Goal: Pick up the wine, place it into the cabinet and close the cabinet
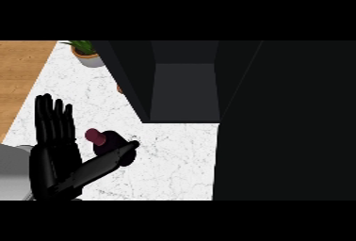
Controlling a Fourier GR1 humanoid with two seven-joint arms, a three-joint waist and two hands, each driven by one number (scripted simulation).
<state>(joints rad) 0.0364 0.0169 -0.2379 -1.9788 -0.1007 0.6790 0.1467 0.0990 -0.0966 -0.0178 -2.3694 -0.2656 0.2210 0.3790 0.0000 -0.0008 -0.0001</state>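
The wine bottle point(104, 141) stands on the white marble counter point(173, 160), a dark bottle with a maroon cap. My left hand point(52, 155) is at its left, open, with the fingers pointing up. Its thumb point(104, 162) stretches to the right across the bottle's lower part and hides some of it. Whether the thumb touches the bottle I cannot tell. Behind the bottle the dark cabinet point(184, 89) stands open, showing a grey inside. Its side wall is at the left, and a large dark panel point(285, 117) fills the right side. My right hand does not show.
A potted plant point(87, 51) in a white pot stands at the counter's back left. A wooden surface point(21, 70) borders the counter on the left. A small brown thing point(119, 89) peeks out beside the cabinet's left side wall.
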